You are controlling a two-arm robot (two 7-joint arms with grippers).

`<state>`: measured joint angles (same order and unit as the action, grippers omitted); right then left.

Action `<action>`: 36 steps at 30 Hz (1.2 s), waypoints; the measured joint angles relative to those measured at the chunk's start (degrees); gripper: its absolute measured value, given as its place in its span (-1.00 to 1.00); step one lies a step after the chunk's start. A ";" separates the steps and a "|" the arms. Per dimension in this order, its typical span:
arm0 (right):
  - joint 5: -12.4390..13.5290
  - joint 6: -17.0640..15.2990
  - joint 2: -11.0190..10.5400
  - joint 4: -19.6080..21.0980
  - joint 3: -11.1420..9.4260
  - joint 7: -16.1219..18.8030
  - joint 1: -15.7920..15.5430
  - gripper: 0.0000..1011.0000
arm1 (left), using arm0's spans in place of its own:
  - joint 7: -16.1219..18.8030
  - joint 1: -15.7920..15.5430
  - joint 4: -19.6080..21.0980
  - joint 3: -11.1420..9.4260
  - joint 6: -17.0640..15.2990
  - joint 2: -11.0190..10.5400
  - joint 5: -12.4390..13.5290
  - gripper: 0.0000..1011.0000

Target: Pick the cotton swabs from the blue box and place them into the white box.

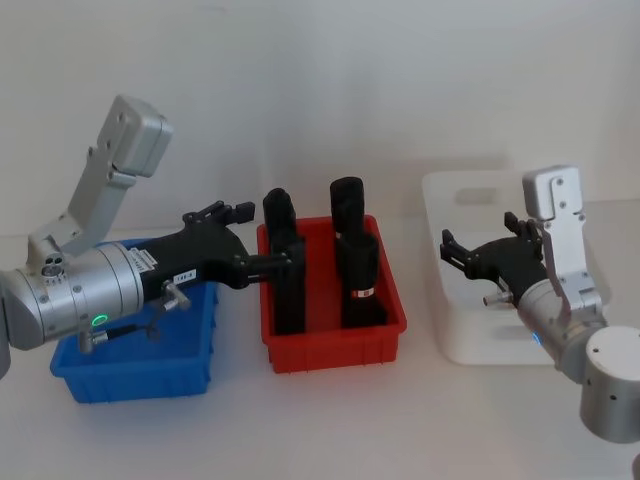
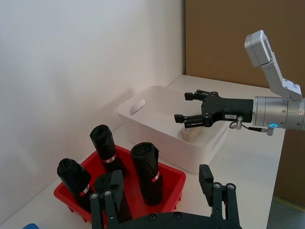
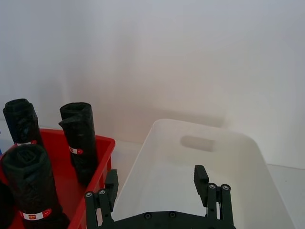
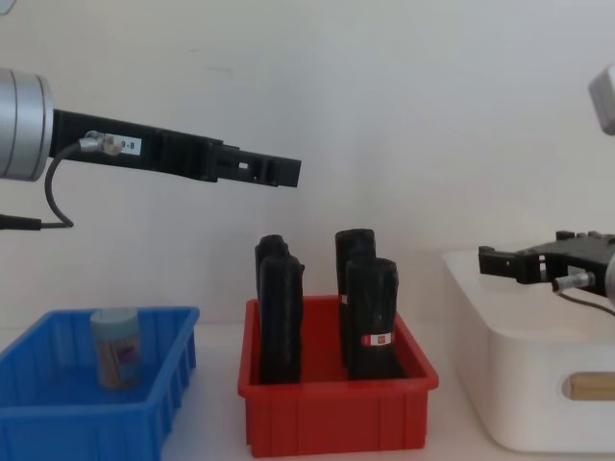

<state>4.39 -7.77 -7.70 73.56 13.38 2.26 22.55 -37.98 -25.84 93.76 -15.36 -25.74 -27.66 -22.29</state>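
**Two open-fingered robot grippers hovering over a row of three bins**

Three containers are sitting in a row on a white table (image 1: 330,435). On the left is a shallow bright blue plastic box (image 4: 96,408), in the middle a red plastic bin (image 1: 335,352), and on the right a large white plastic tub (image 4: 519,384) with oval handle cut-outs.

A small clear cotton swab jar (image 4: 117,348) with a pale cap is standing upright inside the blue box, towards its middle. A second cotton swab jar (image 2: 189,135) is lying on its side on the floor of the white tub. Four tall black rolls (image 1: 350,250) are standing in the red bin.

The left gripper (image 1: 262,240) is hovering high above the table, reaching over the gap between the blue box and the red bin. Its fingers (image 2: 206,177) are spread wide and are holding nothing.

The right gripper (image 2: 186,107) is hanging above the white tub, over its near left part. Its fingers (image 3: 200,175) are also spread apart and are gripping nothing.
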 joint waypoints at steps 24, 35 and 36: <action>-0.26 4.46 -1.84 7.45 -0.79 -2.05 -3.90 0.98 | 0.93 0.31 0.00 -0.32 0.66 0.17 0.21 0.99; 2.85 4.84 -4.30 12.51 -0.70 -1.12 -8.75 0.98 | 7.72 2.56 -0.09 -2.23 5.19 1.20 2.16 0.99; 3.38 4.89 -4.71 13.36 -0.67 -0.96 -9.59 0.98 | 8.93 2.98 -0.11 -2.58 5.98 1.39 2.53 0.99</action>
<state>7.77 -2.88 -12.41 86.92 12.70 1.30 12.96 -29.05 -22.86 93.65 -17.94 -19.76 -26.26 -19.76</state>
